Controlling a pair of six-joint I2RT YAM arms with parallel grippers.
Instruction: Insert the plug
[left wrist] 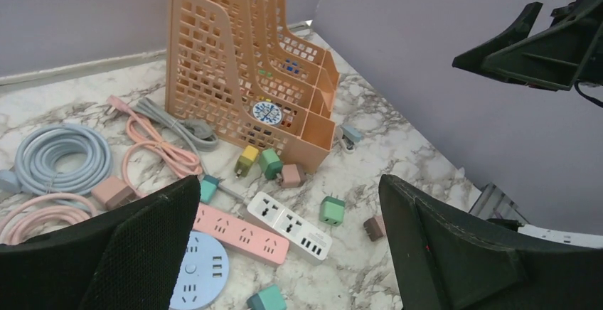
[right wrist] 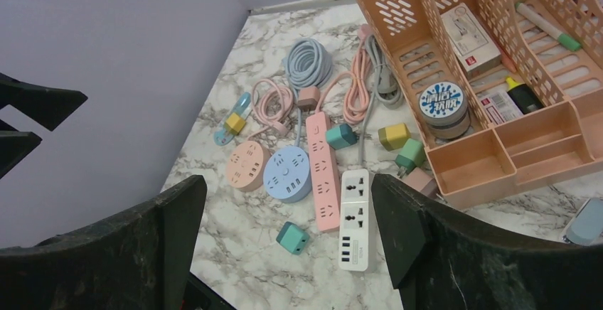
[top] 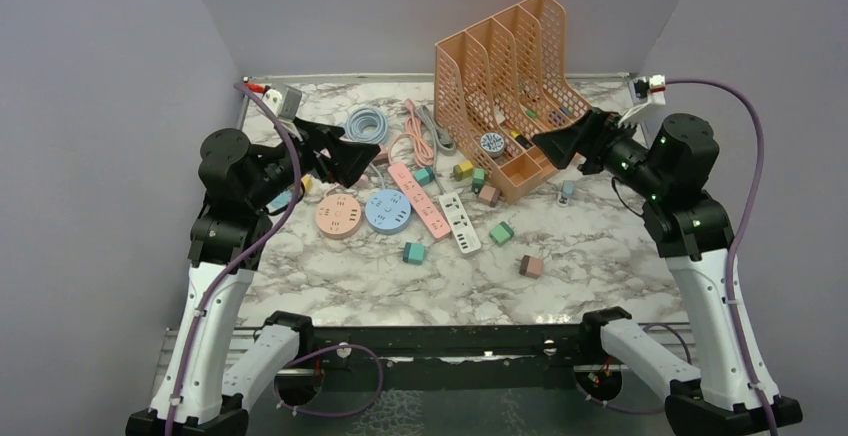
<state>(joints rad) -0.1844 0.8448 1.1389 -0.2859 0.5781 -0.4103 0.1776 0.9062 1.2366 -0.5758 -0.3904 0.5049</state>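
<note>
A white power strip [top: 459, 220] lies mid-table beside a pink strip [top: 418, 199], a blue round socket [top: 388, 211] and a peach round socket [top: 339, 216]. Loose plugs lie around them: teal [top: 413, 252], green [top: 501, 232], brown [top: 531, 266], yellow [top: 462, 169] and pink [top: 488, 194]. My left gripper [top: 360, 151] is open and empty, raised above the sockets; its wrist view [left wrist: 289, 182] looks down on the white strip [left wrist: 290, 225]. My right gripper [top: 548, 146] is open and empty, raised in front of the organizer; its wrist view [right wrist: 288, 178] shows the teal plug [right wrist: 292, 238] and the white strip [right wrist: 355, 219].
An orange mesh file organizer [top: 510, 86] holding small items stands at the back right. A coiled blue cable [top: 367, 124] and pink and grey cables [top: 415, 136] lie at the back. A grey-blue plug [top: 567, 191] sits by the organizer. Purple walls enclose the table.
</note>
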